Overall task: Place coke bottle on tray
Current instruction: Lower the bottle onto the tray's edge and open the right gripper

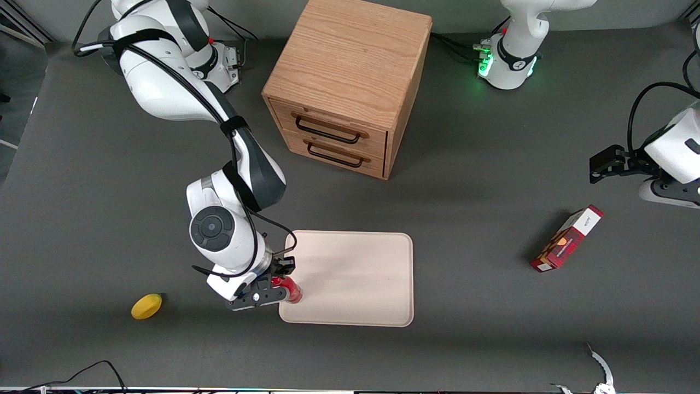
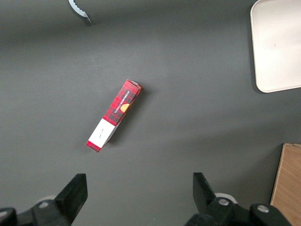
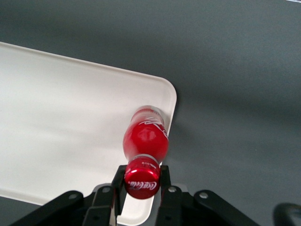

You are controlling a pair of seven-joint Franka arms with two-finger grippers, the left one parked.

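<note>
Treat the coke bottle [image 3: 146,139] as small, rigid and probably light; its glossy surface may slip, so hold it at the narrow neck just under the cap. The gripper [image 3: 141,186] is clamped there. The bottle hangs upright, cap uppermost, over the tray [image 1: 361,273] corner nearest the lemon [image 1: 146,306].

Bare tray [image 1: 355,273] beside end effector [image 1: 276,289], unobstructed
</note>
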